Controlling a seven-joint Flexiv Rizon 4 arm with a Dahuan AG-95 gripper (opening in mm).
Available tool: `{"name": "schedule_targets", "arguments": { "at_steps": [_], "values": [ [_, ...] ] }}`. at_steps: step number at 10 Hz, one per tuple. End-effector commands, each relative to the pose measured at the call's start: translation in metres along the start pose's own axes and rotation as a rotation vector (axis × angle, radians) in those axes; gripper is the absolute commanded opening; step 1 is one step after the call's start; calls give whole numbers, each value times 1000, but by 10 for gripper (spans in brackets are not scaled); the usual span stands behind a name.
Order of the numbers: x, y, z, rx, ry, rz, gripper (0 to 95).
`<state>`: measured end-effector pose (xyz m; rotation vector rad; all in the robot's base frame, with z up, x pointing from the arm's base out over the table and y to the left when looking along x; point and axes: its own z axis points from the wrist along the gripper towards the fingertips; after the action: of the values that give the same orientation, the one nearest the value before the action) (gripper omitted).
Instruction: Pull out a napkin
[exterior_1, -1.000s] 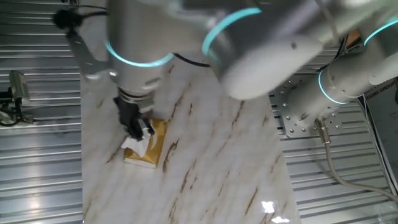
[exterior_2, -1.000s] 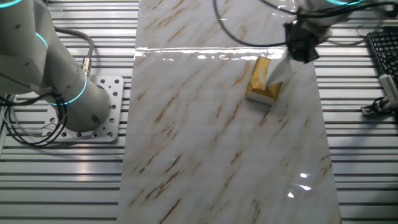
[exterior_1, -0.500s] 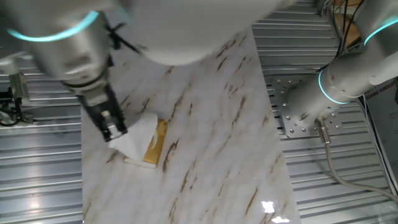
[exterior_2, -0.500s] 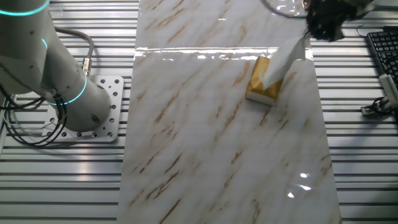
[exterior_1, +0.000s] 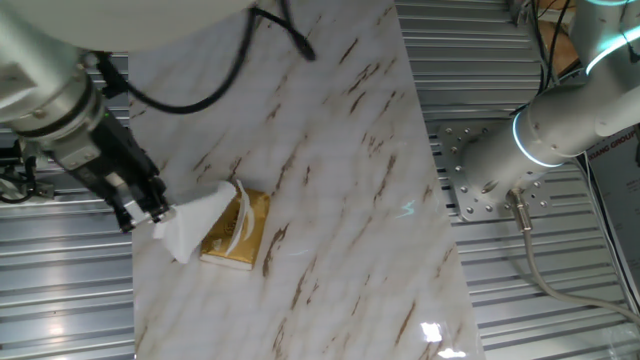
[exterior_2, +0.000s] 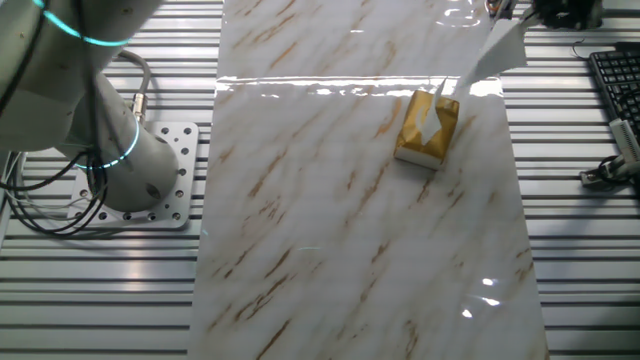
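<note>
A white napkin (exterior_1: 192, 222) hangs from my gripper (exterior_1: 150, 212), which is shut on its upper corner at the table's left edge. Its lower end has come free of the slot of the golden tissue pack (exterior_1: 243, 233), where more white paper sticks up. In the other fixed view the napkin (exterior_2: 497, 50) runs up from near the pack (exterior_2: 424, 132) to the gripper (exterior_2: 540, 12) at the top right, largely cut off by the frame.
The marble tabletop (exterior_1: 340, 200) is narrow, with ribbed metal flooring either side. The arm's base (exterior_1: 490, 170) stands to the right, with cables. A keyboard (exterior_2: 615, 80) lies beyond the table's edge.
The gripper has pulled up and away from the pack, drawing the napkin fully out. The pack has stayed in place.
</note>
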<state>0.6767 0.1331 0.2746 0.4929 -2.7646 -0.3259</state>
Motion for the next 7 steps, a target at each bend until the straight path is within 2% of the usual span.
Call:
{"name": "schedule_targets", "arguments": {
  "at_steps": [1,2,3,4,7],
  "values": [
    [-4,-13,11,9,-34,-56,0],
    [-6,-15,13,14,-28,-71,0],
    [-8,-18,15,40,-34,-89,0],
    [-11,-22,18,88,-42,-104,0],
    [-16,-30,25,150,-61,-148,0]
  ]
}}
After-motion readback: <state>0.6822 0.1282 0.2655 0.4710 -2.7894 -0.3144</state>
